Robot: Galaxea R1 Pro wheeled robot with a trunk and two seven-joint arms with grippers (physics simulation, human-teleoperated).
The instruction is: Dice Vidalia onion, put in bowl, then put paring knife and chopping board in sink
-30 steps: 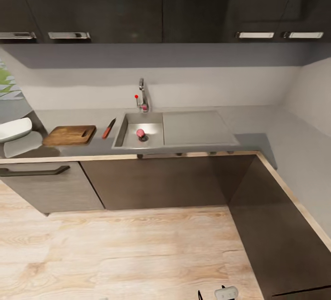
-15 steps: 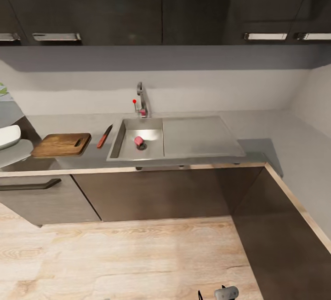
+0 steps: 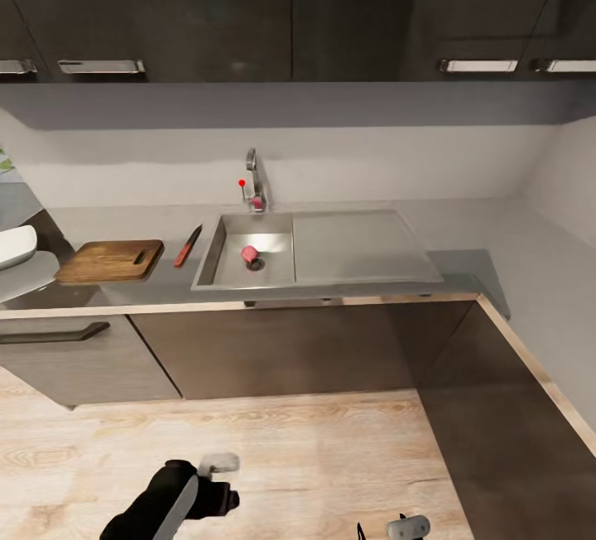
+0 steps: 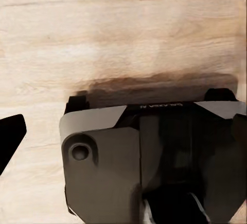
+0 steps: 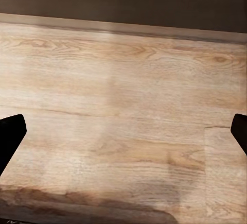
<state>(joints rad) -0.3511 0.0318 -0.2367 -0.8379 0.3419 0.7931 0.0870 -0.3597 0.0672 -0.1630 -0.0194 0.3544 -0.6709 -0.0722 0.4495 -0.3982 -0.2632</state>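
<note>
kitchen: dark glossy upper cabinets (image 3: 207, 10) above a grey wall (image 3: 372, 163), dark base cabinets (image 3: 273, 349) below, pale wood floor (image 3: 290, 449) in front of the run.
counter (image 3: 463, 229): glossy grey slab with a thin light-wood front edge, turns a corner at the right and runs toward the camera.
sink (image 3: 228, 271): steel basin set into the counter, flat drainboard on its right, chrome tap (image 3: 255, 175) with a red knob behind the basin.
chopping board (image 3: 108, 261): flat on the counter, left of the sink, handle slot at the end nearer the sink.
bowl (image 3: 15, 244): white, at the left frame edge, left of the board, partly cut off.
paring knife (image 3: 188, 246): on the counter between board and sink, just beside both, red handle toward the front edge, dark blade toward the wall.
Vidalia onion (image 3: 249, 254): pinkish-red, in the sink basin next to the drain, well apart from both arms.
left end effector (image 3: 217, 482): low over the floor in head view, far from the counter; opening can't be read there. Left wrist view gives one dark fingertip (image 4: 9, 137) at the frame edge over the floor with nothing at it; how wide it stands, cannot tell.
right end effector (image 5: 123, 136): right wrist view has the two dark fingertips (image 5: 10, 134) at opposite frame edges, spread wide, bare floor between, holding nothing.
</note>
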